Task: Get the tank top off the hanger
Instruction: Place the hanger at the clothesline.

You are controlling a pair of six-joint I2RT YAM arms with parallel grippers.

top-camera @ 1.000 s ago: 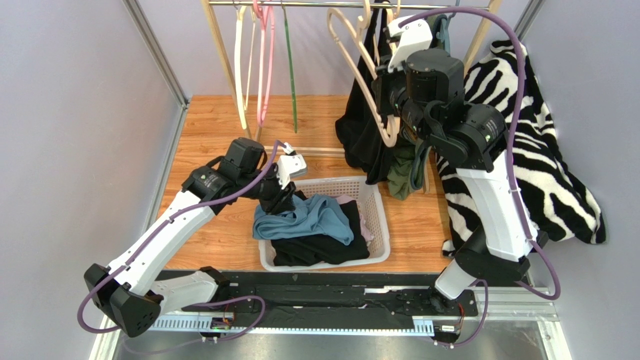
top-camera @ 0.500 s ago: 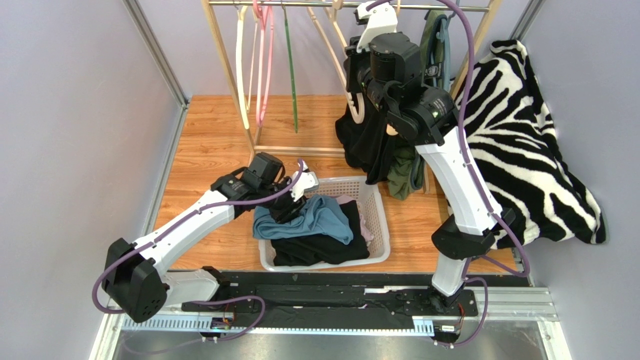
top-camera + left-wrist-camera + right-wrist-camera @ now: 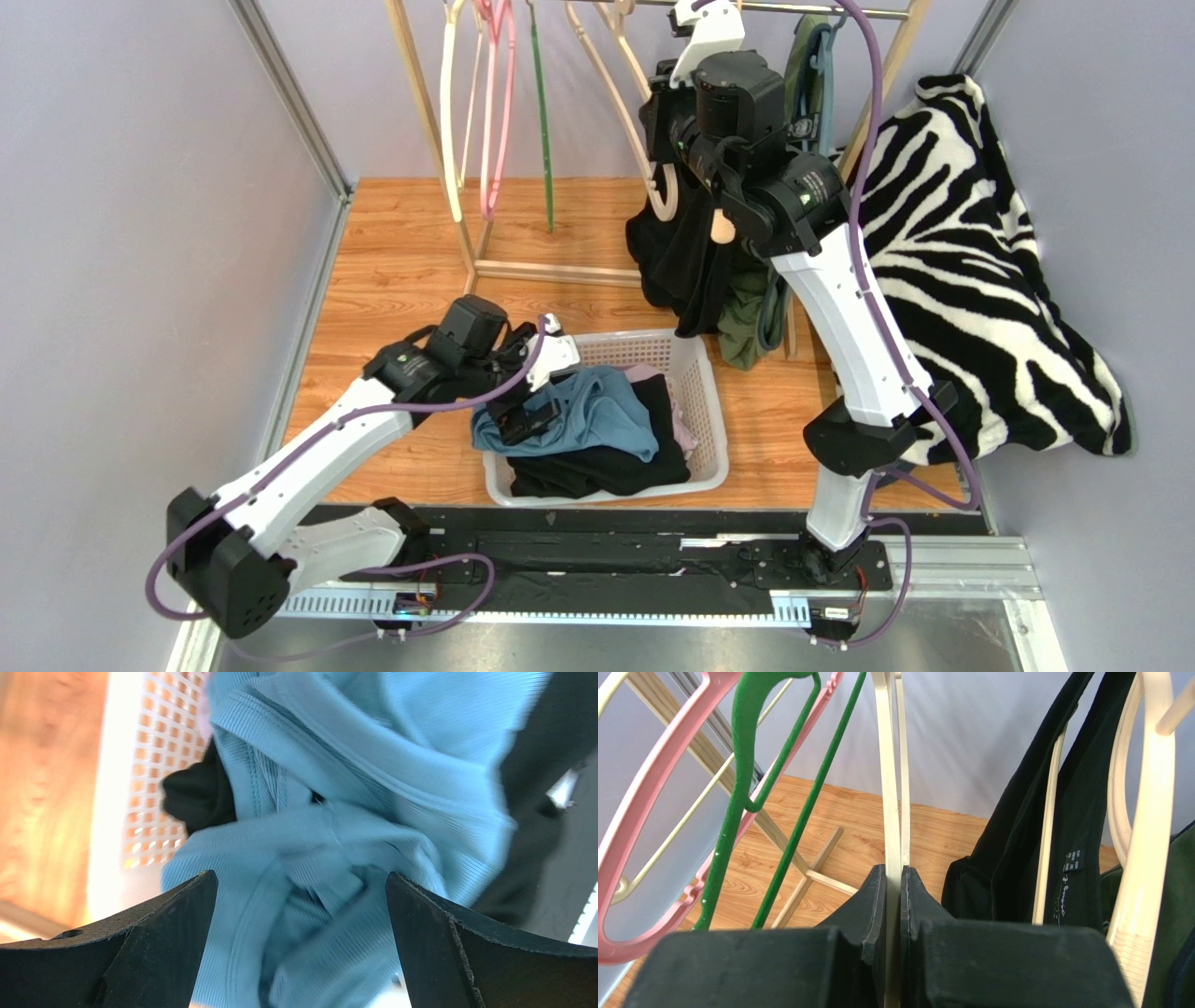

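Lying limp beneath the spread left gripper (image 3: 300,882), the light tank top (image 3: 365,777) is best pinched at a fold, the hanger (image 3: 885,756) being clamped by the right gripper (image 3: 901,875).

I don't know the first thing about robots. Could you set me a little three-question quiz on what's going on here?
1. True or false: the left gripper is clamped on the blue tank top.
2. What does the right gripper hold? A nothing; B the cream hanger; C the blue tank top.
3. Fill in: the blue tank top lies in the white ____.

Key: 1 false, its jaws stand open; 2 B; 3 basket.
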